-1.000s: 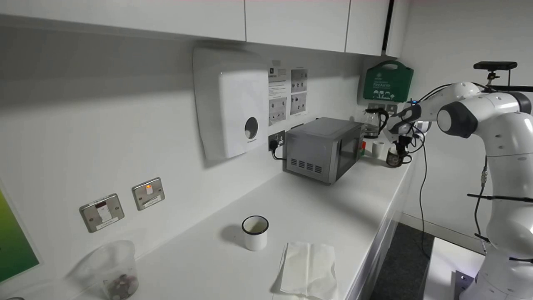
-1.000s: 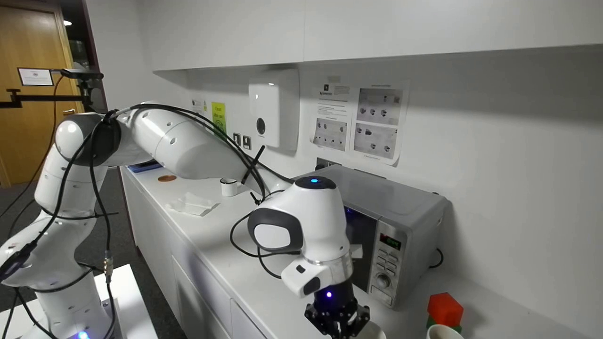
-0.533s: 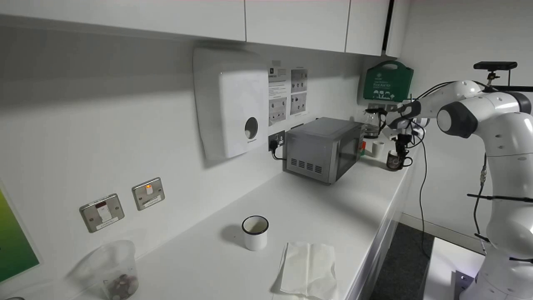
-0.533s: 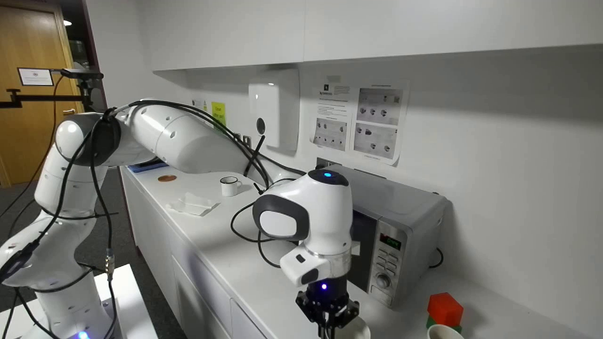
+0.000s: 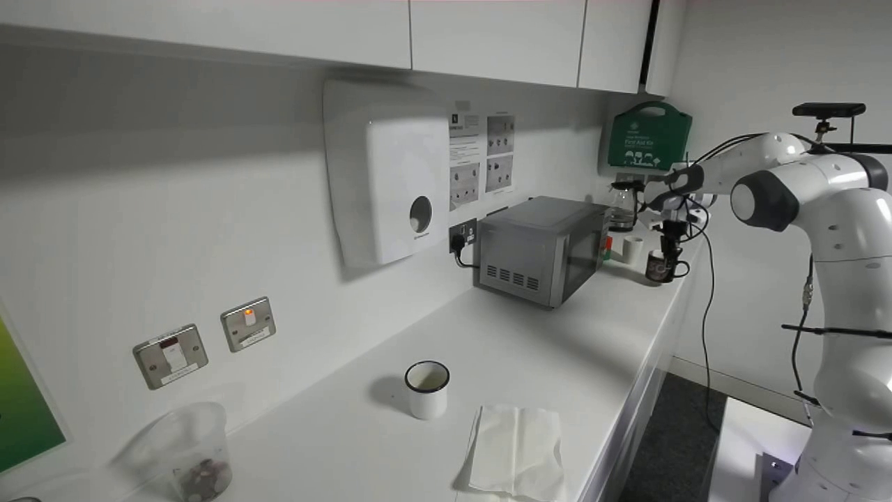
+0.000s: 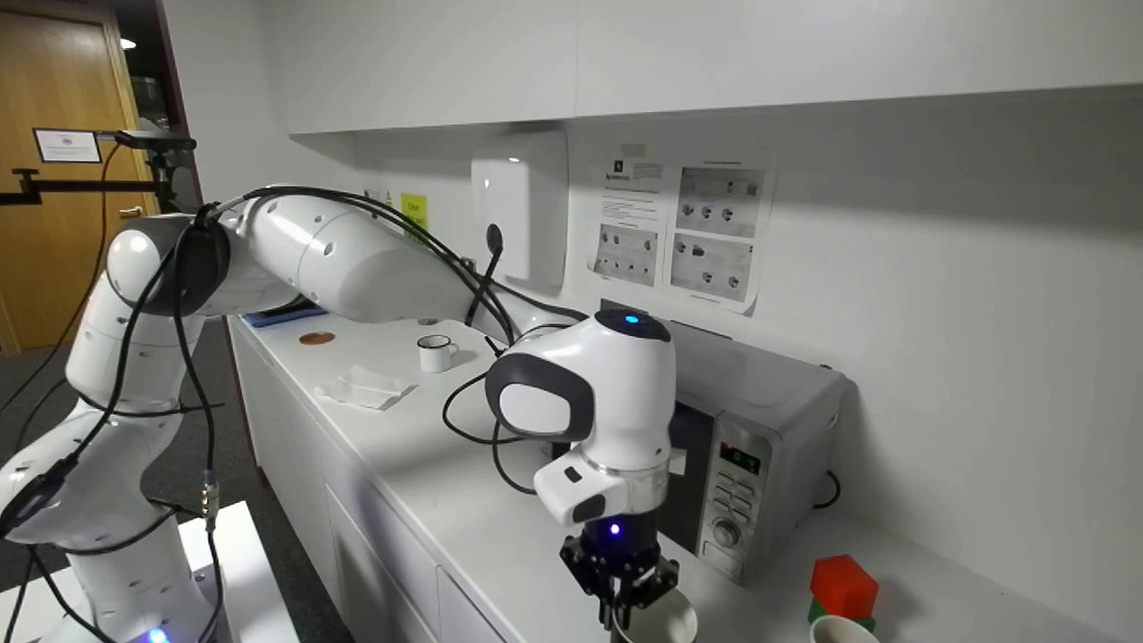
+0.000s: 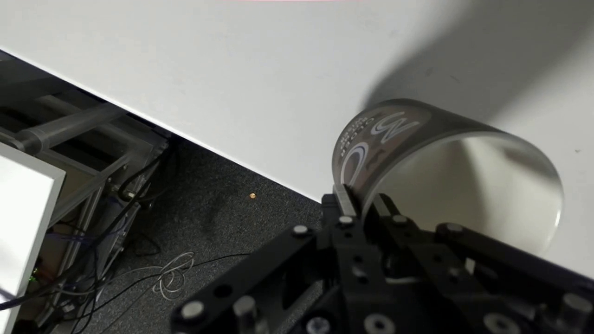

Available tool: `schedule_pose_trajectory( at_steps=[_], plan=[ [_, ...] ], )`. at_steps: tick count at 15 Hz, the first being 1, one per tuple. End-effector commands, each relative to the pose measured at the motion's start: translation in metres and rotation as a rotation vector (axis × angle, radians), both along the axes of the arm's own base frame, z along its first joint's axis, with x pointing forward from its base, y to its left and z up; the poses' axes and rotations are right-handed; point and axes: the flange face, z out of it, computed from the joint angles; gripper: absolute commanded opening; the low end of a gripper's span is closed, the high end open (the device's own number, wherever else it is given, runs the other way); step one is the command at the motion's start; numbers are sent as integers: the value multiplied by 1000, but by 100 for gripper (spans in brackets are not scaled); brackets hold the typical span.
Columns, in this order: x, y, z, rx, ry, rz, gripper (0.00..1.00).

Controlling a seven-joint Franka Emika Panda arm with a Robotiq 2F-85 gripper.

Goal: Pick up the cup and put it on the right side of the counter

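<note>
In one exterior view, the cup [image 5: 655, 268] is showing a shade higher than half a second ago, and the arm [image 6: 348, 277] is lifting along with it. In an exterior view, more of the cup's pale mouth is showing in front of the microwave [image 6: 772, 429] than a second ago. In an exterior view, the arm is also hiding more of the coffee jug [image 5: 620, 213]. The enamel mug [image 5: 427, 403] and the paper towel [image 5: 519, 450] are staying just where they were.

Rising from beside the bench [image 5: 543, 362], the arm is bending at the elbow and sloping its forearm down over the surface, the wrist dropping steeply at the end. In the wrist view, the hand [image 7: 363, 204] is gripping the cup by its side, one finger reaching inside the mouth and the other pressing against the printed outside. From where I'm standing, the cup is being held close to the bench's front edge, its handle sticking out on the side away from the microwave. A white cup [image 5: 632, 251] is standing apart from it, farther back. I can't tell whether the base of the held cup is touching the bench.
</note>
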Motion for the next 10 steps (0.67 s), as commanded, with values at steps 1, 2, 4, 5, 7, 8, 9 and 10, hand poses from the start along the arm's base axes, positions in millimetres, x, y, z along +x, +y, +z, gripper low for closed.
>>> schedule_pose_trajectory(
  at_steps=[1, 2, 4, 5, 7, 8, 9, 10],
  plan=[
    [7, -6, 5, 19, -2, -24, 2],
    [8, -6, 2, 23, 2, -21, 2],
    [10, -6, -5, 30, 11, -17, 2],
    [10, -6, -8, 33, 16, -17, 2],
    [11, -8, -13, 34, 24, -17, 2],
    [11, -8, -15, 34, 26, -18, 2],
    [11, -9, -14, 31, 24, -20, 34],
    [11, -10, -14, 31, 23, -21, 37]
  ],
)
